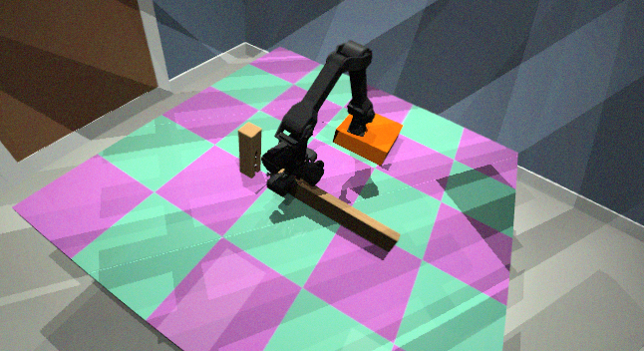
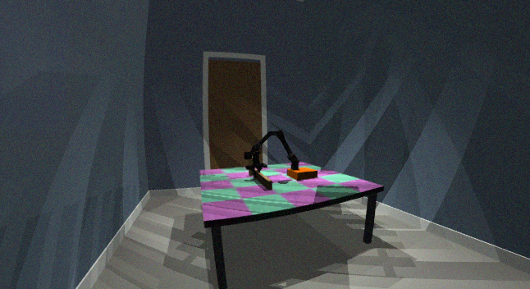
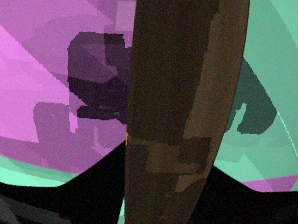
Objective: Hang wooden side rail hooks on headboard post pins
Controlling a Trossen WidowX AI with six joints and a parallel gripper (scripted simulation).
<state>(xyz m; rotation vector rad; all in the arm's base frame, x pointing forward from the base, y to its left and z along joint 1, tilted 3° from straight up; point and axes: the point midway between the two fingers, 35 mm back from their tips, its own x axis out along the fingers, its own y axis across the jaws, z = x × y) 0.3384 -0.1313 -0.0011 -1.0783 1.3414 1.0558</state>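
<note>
The wooden post (image 1: 248, 150) stands upright left of the arm in the top view, its slotted side facing the rail; small light pins show in the slot. The wooden side rail (image 1: 349, 215) (image 2: 263, 180) (image 3: 172, 75) runs from the gripper toward the lower right, its far end low, seemingly at the table surface. My gripper (image 1: 294, 179) (image 3: 153, 145) is shut on the rail near its post-side end, with a short gap between gripper and post. The hooks are hidden behind the gripper in the top view and do not show in the wrist view.
The orange base block (image 1: 381, 133) (image 2: 303, 173) carries the arm, behind and right of the rail. The arm arches over from it to the gripper. The checkered table top (image 1: 194, 267) (image 2: 262, 204) lies under everything. Shadows fall across it.
</note>
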